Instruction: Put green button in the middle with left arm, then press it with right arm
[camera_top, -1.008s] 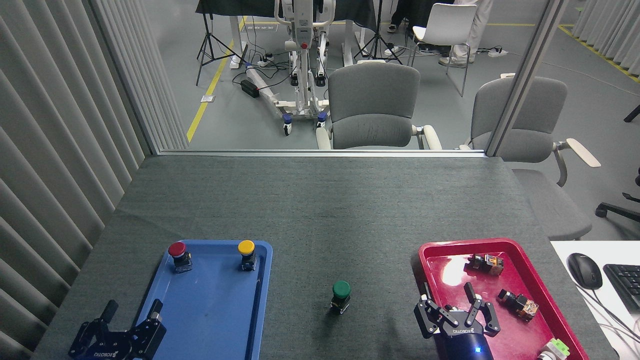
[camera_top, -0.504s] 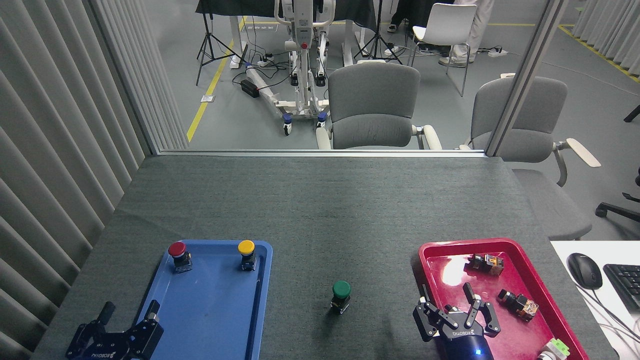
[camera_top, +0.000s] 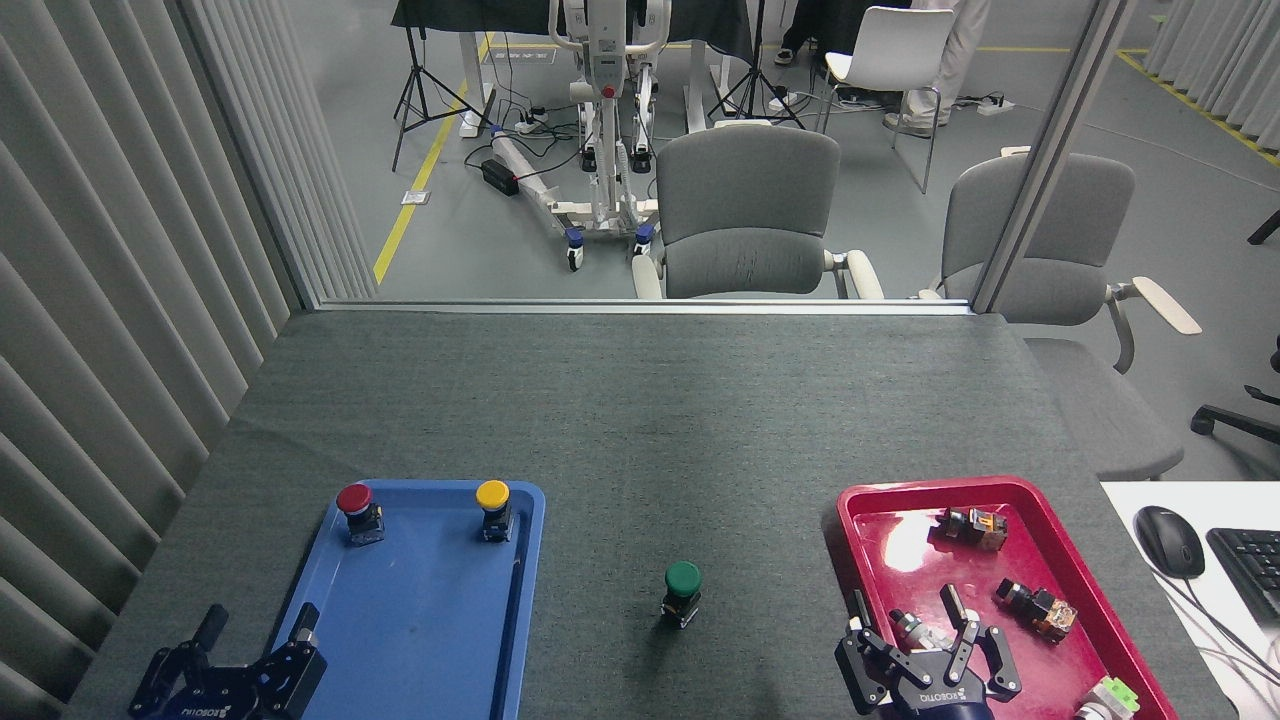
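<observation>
The green button (camera_top: 682, 590) stands upright on the bare dark grey cloth between the two trays, in the middle (camera_top: 680, 500) of the table's near part. My left gripper (camera_top: 255, 625) sits low at the bottom left, over the near left corner of the blue tray (camera_top: 420, 640), fingers spread open and holding nothing. At the bottom right my right gripper (camera_top: 910, 610) hangs over the near edge of the red tray (camera_top: 860, 500), open and empty. Both grippers are well clear of the button.
A red-capped switch (camera_top: 357, 511) and a yellow-capped switch (camera_top: 493, 507) stand at the far end of the blue tray. Several small parts (camera_top: 1035, 608) lie in the red tray. A mouse (camera_top: 1170, 540) and keyboard sit right of the table; chairs stand beyond its far edge.
The left gripper has barely moved; the right one has risen a little and shifted slightly right. The green button has not moved.
</observation>
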